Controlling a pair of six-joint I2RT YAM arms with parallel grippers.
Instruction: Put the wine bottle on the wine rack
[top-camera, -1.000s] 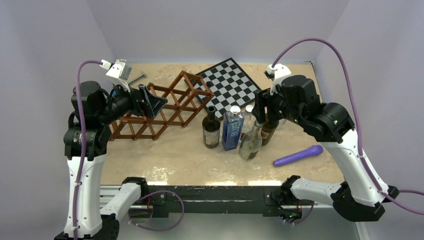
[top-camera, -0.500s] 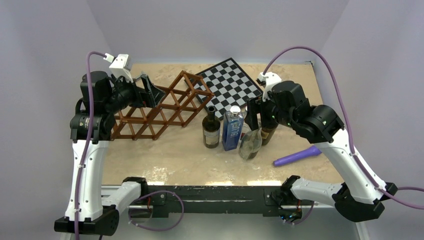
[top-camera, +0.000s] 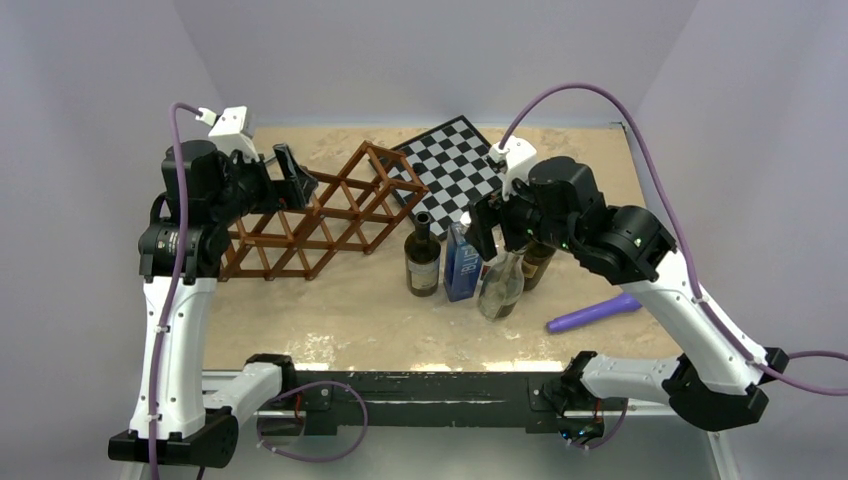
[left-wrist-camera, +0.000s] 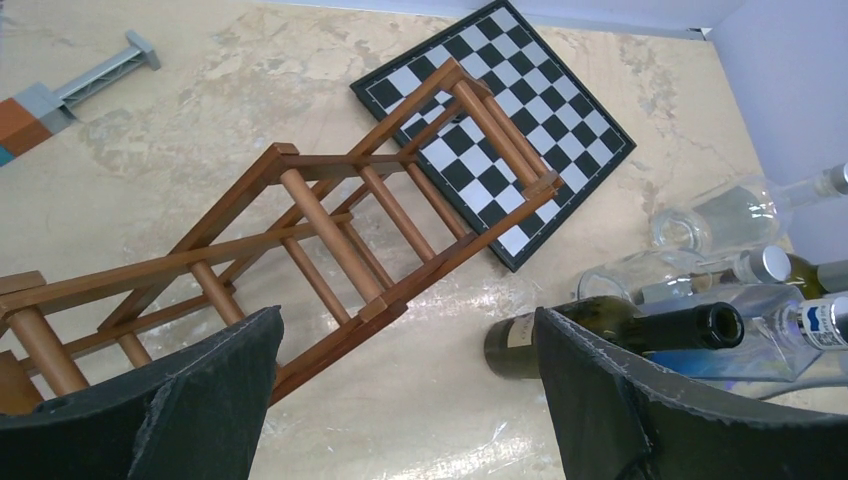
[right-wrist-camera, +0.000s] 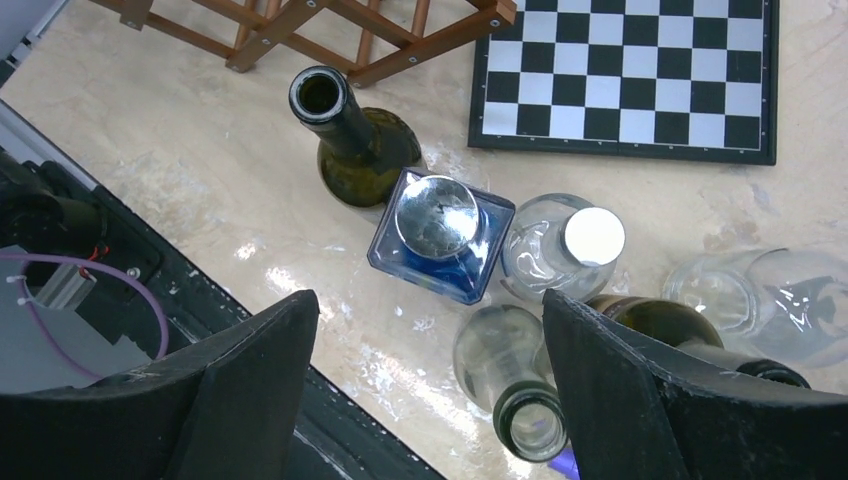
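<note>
Wine bottle (right-wrist-camera: 365, 150) is not yet gripped; right tool (right-wrist-camera: 430, 310) is spread above the bottles (right-wrist-camera: 440, 235), left tool (left-wrist-camera: 408, 320) spread over wine rack (left-wrist-camera: 330, 238). Its neck must be pinched next.

Left arm: base at the near left, white link standing upright, elbow high, forearm reaching toward the far side.
Left end effector (top-camera: 293, 172): raised and angled downward, dark fingers (left-wrist-camera: 180, 400) spread wide with nothing between them.
Right arm: base at the near right, white link sloping up and inward, wrist bent toward the middle.
Right end effector (top-camera: 482, 225): pointing down, fingers (right-wrist-camera: 240, 390) wide apart, gripping nothing.
</note>
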